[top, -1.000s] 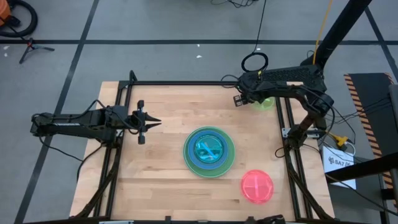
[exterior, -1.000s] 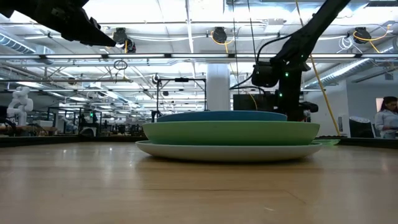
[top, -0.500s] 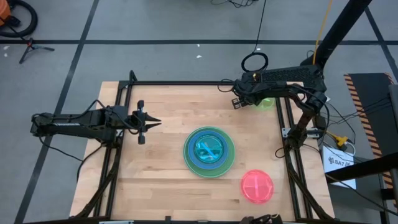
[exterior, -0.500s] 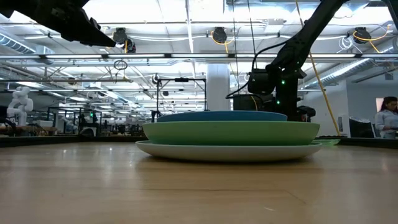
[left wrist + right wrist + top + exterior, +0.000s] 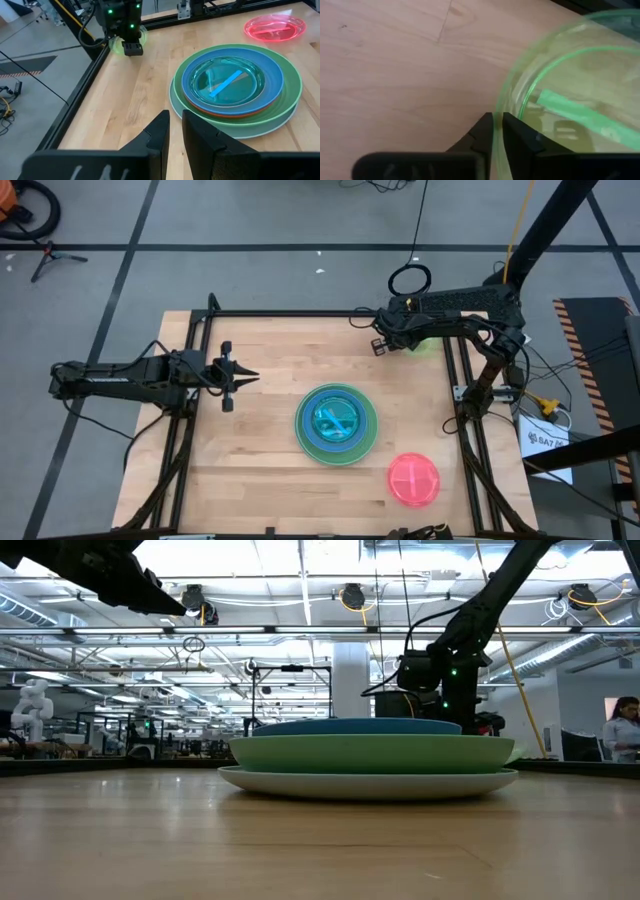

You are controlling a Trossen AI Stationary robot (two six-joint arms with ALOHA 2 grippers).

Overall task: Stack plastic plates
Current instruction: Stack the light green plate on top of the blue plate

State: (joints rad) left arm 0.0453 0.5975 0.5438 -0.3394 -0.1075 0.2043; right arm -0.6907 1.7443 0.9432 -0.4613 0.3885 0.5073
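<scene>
A stack of plastic plates (image 5: 337,423) sits mid-table: a pale large plate under a green one, then rust-red, blue and a teal plate (image 5: 226,82) on top. A pink plate (image 5: 413,478) lies flat near the front right. At the far right corner a clear lime plate (image 5: 428,345) is tipped up on the wood, and my right gripper (image 5: 497,127) is shut on it. Over the table's left part my left gripper (image 5: 235,375) hovers slightly open, with nothing in it. My right gripper pinches the lime plate's rim (image 5: 500,106) on the side facing the table's middle, one finger inside the rim and one outside. The fingers slant down from above. The rest of the plate is tipped up off the table.
A black frame rail (image 5: 300,313) runs along the table's far edge, and another runs along the right edge just beyond the lime plate. Bare wood (image 5: 250,470) lies left of and in front of the stack. A person (image 5: 625,730) stands far off in the room.
My right gripper has come down onto the lime plate. The lime plate has tipped up; the other plates have stayed where they were.
</scene>
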